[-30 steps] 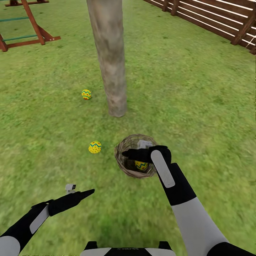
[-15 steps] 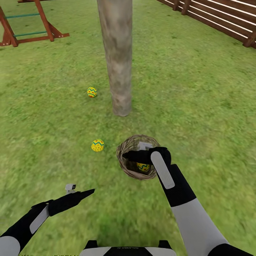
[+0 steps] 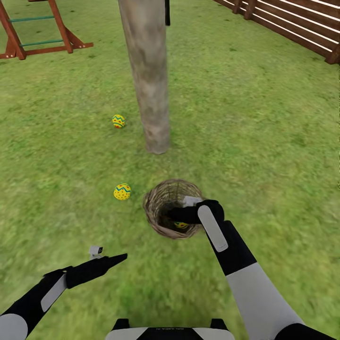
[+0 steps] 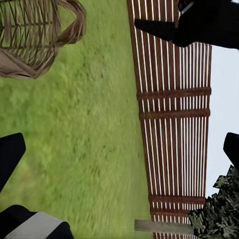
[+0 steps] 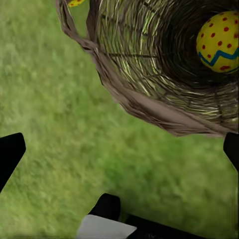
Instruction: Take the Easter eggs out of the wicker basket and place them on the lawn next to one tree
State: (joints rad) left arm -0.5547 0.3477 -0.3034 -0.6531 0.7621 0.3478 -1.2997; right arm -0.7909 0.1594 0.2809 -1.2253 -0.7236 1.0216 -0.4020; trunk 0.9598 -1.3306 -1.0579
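Clearly the right arm is the nearer one: the right claw (image 3: 177,215) is hanging over the near rim of the wicker basket (image 3: 156,200), its black fingers reaching across the mouth, while the left claw (image 3: 111,259) is idling low over the lawn (image 3: 264,141), well apart from the basket. The last Easter egg (image 5: 218,42) is lying deep on the basket floor, below and just ahead of the right claw along its pointing line; in the right wrist view its fingertips are sitting wide apart at the edges, so it is released and empty, with the woven near wall standing between the tips and the egg. Reaching it will probably mean going down over that wall rather than forward. The left claw is open and empty too. Two other eggs are already resting on the grass: one (image 3: 122,191) just beside the basket, another (image 3: 118,121) near the tree (image 3: 148,75), whose trunk is rising just beyond the basket.
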